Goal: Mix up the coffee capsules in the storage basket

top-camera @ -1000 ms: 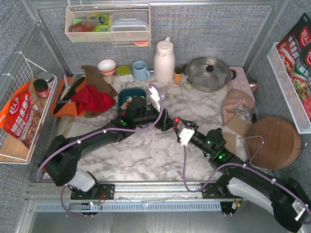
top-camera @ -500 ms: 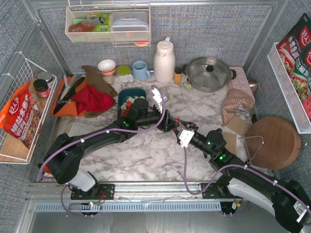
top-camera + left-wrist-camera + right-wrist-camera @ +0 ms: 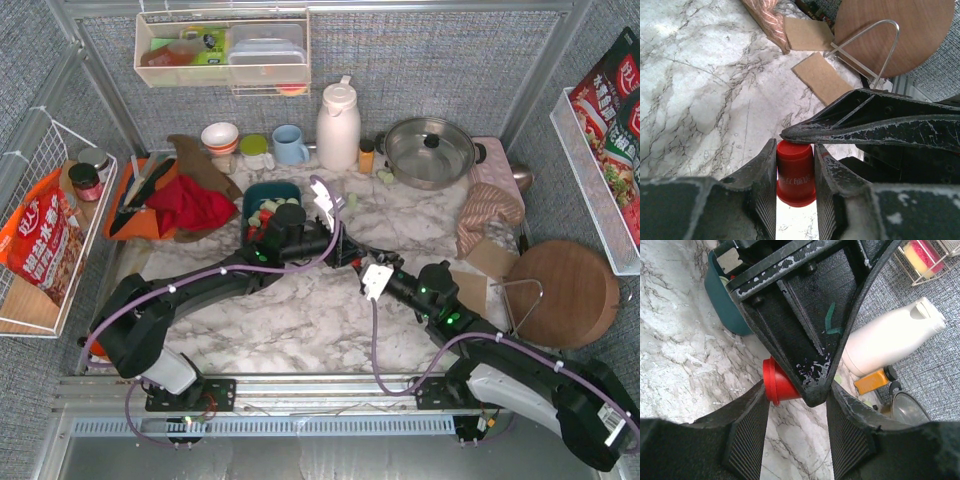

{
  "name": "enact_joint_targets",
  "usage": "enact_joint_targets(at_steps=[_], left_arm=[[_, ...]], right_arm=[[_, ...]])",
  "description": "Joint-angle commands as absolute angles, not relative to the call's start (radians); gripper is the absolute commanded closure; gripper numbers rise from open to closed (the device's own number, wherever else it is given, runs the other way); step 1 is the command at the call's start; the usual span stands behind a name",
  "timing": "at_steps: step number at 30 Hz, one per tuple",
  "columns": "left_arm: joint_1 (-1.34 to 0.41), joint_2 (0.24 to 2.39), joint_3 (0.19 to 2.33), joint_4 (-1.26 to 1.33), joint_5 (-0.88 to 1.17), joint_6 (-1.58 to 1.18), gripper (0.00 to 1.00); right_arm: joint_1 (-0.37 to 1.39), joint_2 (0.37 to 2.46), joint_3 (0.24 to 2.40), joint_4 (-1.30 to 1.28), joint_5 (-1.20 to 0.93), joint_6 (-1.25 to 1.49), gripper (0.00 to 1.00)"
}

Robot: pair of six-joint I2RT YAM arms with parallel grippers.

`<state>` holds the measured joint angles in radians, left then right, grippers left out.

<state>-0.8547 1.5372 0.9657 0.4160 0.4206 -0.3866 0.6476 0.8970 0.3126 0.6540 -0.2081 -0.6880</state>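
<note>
The dark teal storage basket sits at mid-table behind my left arm, with pale green and red coffee capsules in it; its corner shows in the right wrist view. My two grippers meet at the table's centre. My left gripper is shut on one red capsule above the marble. My right gripper is shut on that red capsule too. One right finger lies across the capsule's top.
A white thermos, steel pot, blue mug and bowl stand at the back. An orange tray with a red cloth is at left. A striped cloth, cardboard pieces and a round wooden board are at right.
My left gripper has closed on the red capsule, which my right gripper still holds.
</note>
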Motion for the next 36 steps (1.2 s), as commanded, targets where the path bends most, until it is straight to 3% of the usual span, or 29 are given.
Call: enact_joint_targets(at_steps=[1,9,15,22,24,25,36], left_arm=[[-0.854,1.543,0.967,0.464,0.411,-0.383,0.69],[-0.854,1.548,0.965,0.468,0.425,-0.387,0.81],[-0.855,1.549,0.964,0.458,0.427,-0.385,0.88],[-0.853,1.534,0.962,0.445,0.423,-0.379,0.96],[-0.853,1.527,0.958,0.443,0.415,-0.376,0.98],[-0.853,1.522,0.956,0.442,0.408,-0.374,0.99],[-0.845,1.412,0.917,0.355,0.038,-0.328,1.0]], right_arm=[[0.652,0.912,0.323,0.681,-0.216,-0.674,0.64],[0.652,0.914,0.33,0.676,-0.191,-0.667,0.54],[0.65,0.914,0.333,0.681,-0.141,-0.653,0.34],[0.648,0.914,0.346,0.668,-0.095,-0.653,0.2],[0.645,0.912,0.349,0.669,-0.068,-0.646,0.03],[0.645,0.909,0.35,0.666,-0.056,-0.642,0.01],[0.627,0.739,0.399,0.382,-0.002,-0.622,0.01]])
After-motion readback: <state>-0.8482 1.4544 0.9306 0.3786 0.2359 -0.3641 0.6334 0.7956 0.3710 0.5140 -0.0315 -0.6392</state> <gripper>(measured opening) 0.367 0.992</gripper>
